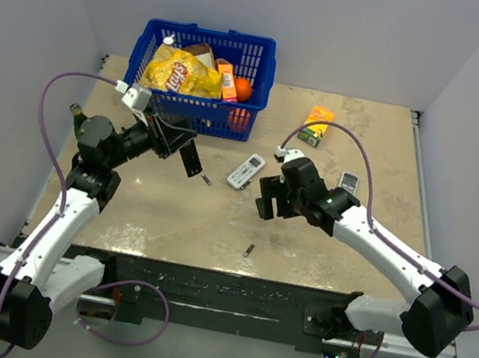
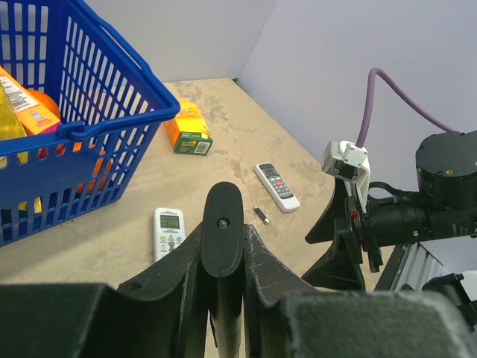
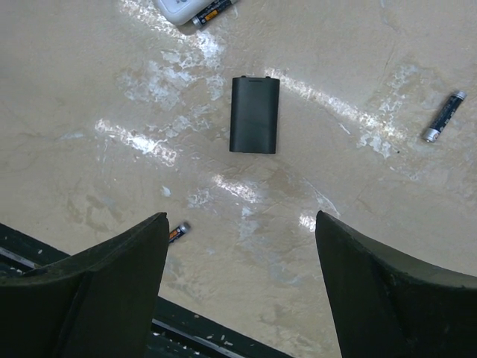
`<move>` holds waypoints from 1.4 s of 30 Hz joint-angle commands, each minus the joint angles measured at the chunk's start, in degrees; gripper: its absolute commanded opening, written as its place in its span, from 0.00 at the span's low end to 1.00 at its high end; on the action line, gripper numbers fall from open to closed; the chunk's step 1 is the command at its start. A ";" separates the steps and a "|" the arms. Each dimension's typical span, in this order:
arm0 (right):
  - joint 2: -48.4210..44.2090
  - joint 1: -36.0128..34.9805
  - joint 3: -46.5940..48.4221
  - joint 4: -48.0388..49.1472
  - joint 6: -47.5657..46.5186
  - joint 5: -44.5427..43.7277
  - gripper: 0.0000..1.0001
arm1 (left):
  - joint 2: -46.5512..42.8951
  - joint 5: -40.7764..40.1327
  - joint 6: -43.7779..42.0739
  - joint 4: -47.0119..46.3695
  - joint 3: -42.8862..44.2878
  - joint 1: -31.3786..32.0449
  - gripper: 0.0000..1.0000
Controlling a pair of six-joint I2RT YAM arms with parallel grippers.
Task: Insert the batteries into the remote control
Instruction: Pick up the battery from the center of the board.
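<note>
Right end effector (image 3: 240,227) hangs wide over the table (image 1: 168,217) centre; left end effector (image 2: 223,250) clamps the remote control (image 2: 223,220) by the basket (image 1: 211,35).

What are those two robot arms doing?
The left gripper is clamped on the black remote control and holds it up above the table. The right gripper hangs open over a small black lid, probably the battery cover, lying flat. Four batteries lie loose on the table nearby, and none is picked up yet.
</note>
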State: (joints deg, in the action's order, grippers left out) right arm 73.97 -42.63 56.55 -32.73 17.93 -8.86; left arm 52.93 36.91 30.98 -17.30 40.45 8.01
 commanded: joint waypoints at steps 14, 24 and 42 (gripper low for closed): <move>5.03 0.01 0.83 7.59 -0.79 5.87 0.70 | -0.02 -5.95 -1.71 4.61 1.91 -0.10 0.00; 20.21 -5.44 14.43 11.02 -3.69 5.79 0.56 | -0.80 -28.52 -7.15 20.80 6.05 -1.16 0.00; 54.07 -10.28 51.02 1.88 -10.82 -2.73 0.44 | -4.76 -33.57 -9.54 23.63 2.88 -1.16 0.00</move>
State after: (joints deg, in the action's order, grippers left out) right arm 125.78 -52.99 101.71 -27.75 9.04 -8.01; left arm 48.53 2.37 22.87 8.29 43.48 7.14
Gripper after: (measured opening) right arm 0.461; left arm 0.236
